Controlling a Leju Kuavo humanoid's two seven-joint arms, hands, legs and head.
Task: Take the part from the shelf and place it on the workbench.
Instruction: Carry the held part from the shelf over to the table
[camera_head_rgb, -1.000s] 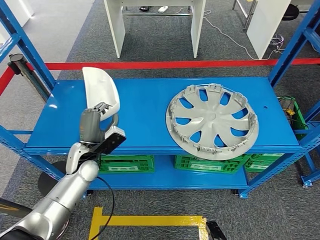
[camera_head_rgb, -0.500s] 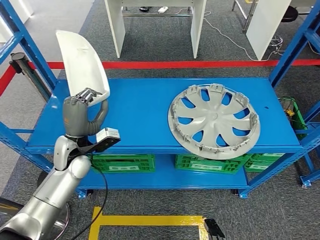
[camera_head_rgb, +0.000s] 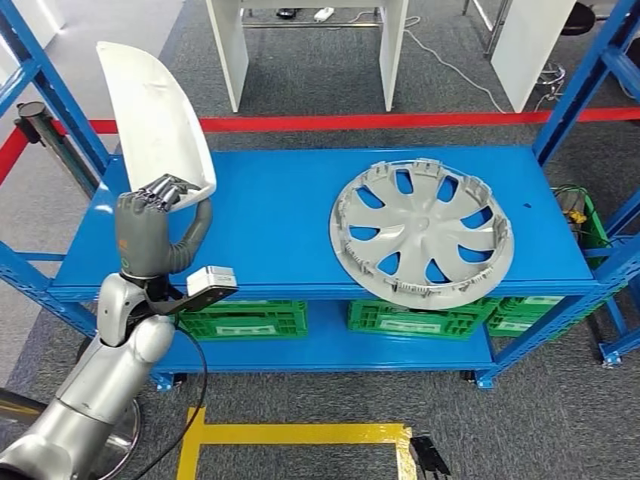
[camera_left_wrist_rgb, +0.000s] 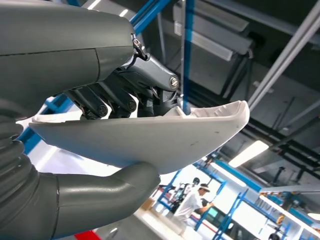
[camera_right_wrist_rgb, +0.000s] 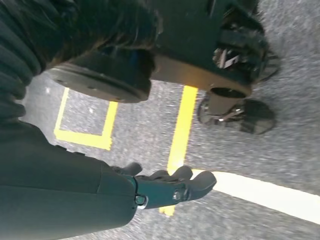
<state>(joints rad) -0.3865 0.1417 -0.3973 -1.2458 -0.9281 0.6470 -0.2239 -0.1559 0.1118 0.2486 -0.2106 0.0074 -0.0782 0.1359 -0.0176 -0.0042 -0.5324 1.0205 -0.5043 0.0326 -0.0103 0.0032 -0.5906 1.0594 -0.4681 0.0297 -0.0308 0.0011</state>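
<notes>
A white curved plastic part (camera_head_rgb: 155, 115) is raised above the left end of the blue shelf (camera_head_rgb: 279, 215). My left hand (camera_head_rgb: 151, 225) grips its lower edge, fingers over the top and thumb underneath. In the left wrist view the white part (camera_left_wrist_rgb: 151, 137) lies between the dark fingers (camera_left_wrist_rgb: 113, 100) and the thick grey thumb (camera_left_wrist_rgb: 102, 197). My right hand (camera_right_wrist_rgb: 166, 187) hangs over the grey floor, fingers stretched out and holding nothing.
A large silver wheel cover (camera_head_rgb: 423, 230) lies on the right half of the shelf top. Green crates (camera_head_rgb: 245, 318) sit on the lower shelf. Blue uprights (camera_head_rgb: 45, 85) flank the shelf. Red tape (camera_head_rgb: 362, 122) and white table legs (camera_head_rgb: 226, 50) lie beyond. Yellow floor markings (camera_head_rgb: 294, 435) are near me.
My left hand has lifted the white part off the shelf, up and to the left, tilting its top further left. The whole view has shifted slightly.
</notes>
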